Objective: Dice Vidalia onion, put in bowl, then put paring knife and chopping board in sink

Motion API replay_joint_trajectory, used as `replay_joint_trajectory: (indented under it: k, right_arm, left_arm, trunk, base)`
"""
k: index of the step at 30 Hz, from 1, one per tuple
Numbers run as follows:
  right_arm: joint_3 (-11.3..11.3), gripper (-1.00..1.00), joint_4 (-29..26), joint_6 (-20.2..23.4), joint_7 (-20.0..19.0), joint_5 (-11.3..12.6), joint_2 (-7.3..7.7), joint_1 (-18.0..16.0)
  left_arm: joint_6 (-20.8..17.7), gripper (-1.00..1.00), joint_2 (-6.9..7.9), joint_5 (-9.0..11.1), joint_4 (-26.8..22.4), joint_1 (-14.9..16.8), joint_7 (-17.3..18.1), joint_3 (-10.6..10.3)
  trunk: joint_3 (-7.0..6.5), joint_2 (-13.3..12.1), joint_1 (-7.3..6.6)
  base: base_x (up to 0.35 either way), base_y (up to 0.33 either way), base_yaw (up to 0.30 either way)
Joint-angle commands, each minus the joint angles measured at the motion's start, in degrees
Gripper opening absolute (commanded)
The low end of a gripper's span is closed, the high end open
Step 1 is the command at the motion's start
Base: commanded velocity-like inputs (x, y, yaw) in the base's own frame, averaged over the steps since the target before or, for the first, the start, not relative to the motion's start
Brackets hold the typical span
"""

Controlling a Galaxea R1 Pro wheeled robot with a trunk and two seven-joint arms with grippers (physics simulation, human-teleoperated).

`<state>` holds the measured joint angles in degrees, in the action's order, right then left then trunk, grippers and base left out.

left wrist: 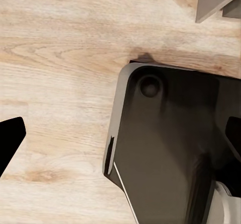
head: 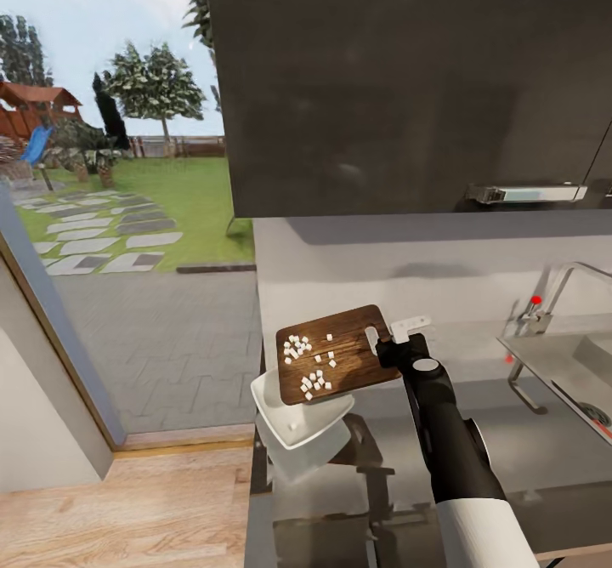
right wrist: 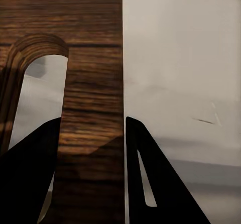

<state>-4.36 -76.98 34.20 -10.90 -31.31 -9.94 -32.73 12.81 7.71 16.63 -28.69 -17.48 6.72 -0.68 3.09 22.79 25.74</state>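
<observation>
My right gripper (head: 387, 349) is shut on the handle end of the dark wooden chopping board (head: 336, 355), held up and tilted over the white bowl (head: 289, 419). The bowl stands at the left end of the grey countertop (head: 510, 445). Several small white pieces of diced onion (head: 310, 364) lie on the board, and one piece lies in the bowl. In the right wrist view the black fingers (right wrist: 155, 174) clamp the strip of board (right wrist: 93, 83) beside its slot hole. The left gripper (left wrist: 120, 136) hangs open above the wooden floor. The sink (head: 565, 355) is at the far right. The paring knife is out of view.
A chrome tap with a red knob (head: 544, 300) rises behind the sink. A dark wall cabinet (head: 408, 83) hangs above the counter. A glass wall (head: 127, 279) onto a garden is at the left, with wooden floor (head: 119, 517) beside the counter end. The robot's dark base (left wrist: 165, 148) is below the left gripper.
</observation>
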Motion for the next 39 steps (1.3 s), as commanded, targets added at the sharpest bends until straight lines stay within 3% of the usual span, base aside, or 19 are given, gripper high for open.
replay_joint_trajectory:
  k: [1,39]
  right_arm:
    - [-0.12,-1.0,-0.09,0.17,-0.53,-0.59,-0.06,-0.05]
    - [-0.12,-1.0,-0.08,0.17,-0.53,-0.58,-0.06,-0.05]
  left_arm:
    - [0.03,1.0,0.03,0.6,-0.05,-0.01,0.31,-0.07]
    - [0.03,1.0,0.03,0.6,0.0,0.0,0.31,-0.08]
  trunk:
    - [0.12,0.13,0.04]
    - [0.12,0.13,0.04]
  base:
    - [0.0,0.0,0.0]
    - [0.025,0.018,0.0]
